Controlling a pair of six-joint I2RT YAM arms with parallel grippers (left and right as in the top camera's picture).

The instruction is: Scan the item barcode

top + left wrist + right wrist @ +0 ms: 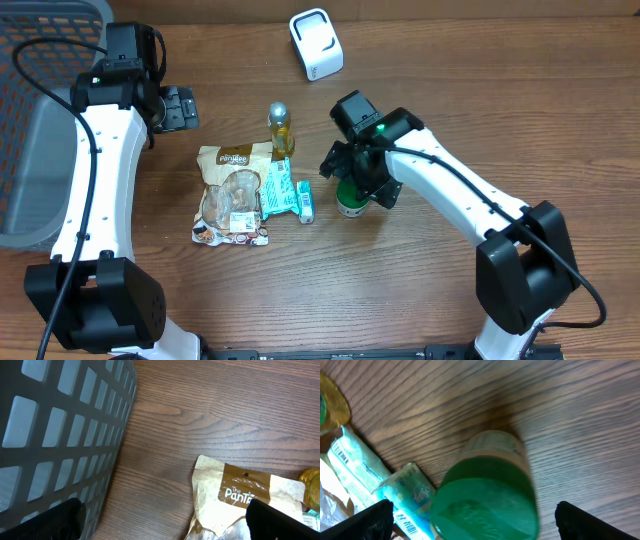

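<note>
1. A round jar point(485, 505) with a smooth green lid stands on the wood-grain counter point(420, 310), just right of the crinkly teal packets point(283, 190).
2. The right gripper point(362, 180) hangs over the jar, spread wide and holding nothing.
3. A glossy brown snack pouch point(235, 190) lies flat, left of the packets.
4. The left gripper point(175, 107), spread wide and empty, is near a grey lattice basket point(30, 150).
5. A boxy white scanner point(316, 43) stands farthest.

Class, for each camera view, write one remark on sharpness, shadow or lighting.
Overhead: evenly lit and sharp across the table, with no glare. Left wrist: the print on the snack bag is crisp. Right wrist: the green-lidded jar is blurred and soft, with a dark shadow on the wood behind it.
</note>
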